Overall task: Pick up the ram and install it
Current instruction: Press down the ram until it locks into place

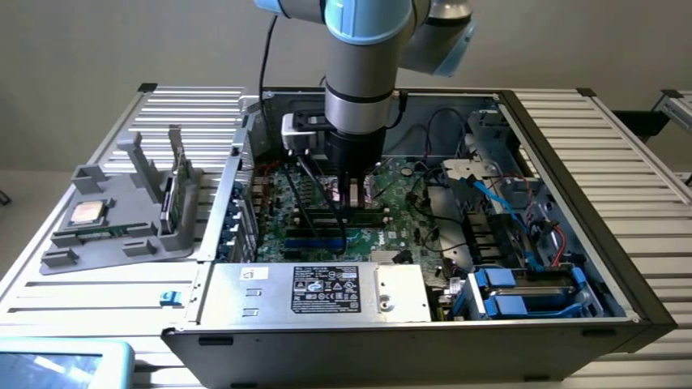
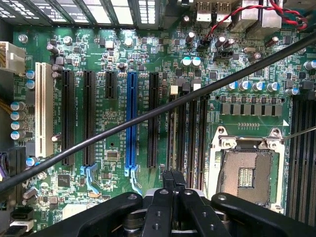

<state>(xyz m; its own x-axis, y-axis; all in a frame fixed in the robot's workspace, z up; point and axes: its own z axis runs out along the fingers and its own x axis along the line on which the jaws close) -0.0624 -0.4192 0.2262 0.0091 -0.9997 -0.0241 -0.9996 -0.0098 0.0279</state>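
**Pincer (image 1: 352, 198) closed and empty, over the motherboard**

Pincer (image 2: 173, 180): in my wrist view the two fingers stand almost together, with nothing between them. I read that as a closed but empty grip.

Computer case (image 1: 324, 356): lies open, with the motherboard (image 1: 406, 190) flat on its floor and the arm reaching straight down onto it.

Motherboard (image 2: 98, 49): long expansion slots run across it, one of them blue.

Grey holder (image 1: 119, 235): off the motherboard, outside the case on the exterior view's left. A square silver processor chip (image 1: 87, 212) lies on it.

Black cable (image 2: 148, 116): crosses above the motherboard on a slant.

Ram (image 1: 324, 217): stands on edge on the motherboard, along the memory slots just beside the processor socket (image 2: 244, 173). I cannot tell whether it is fully seated.
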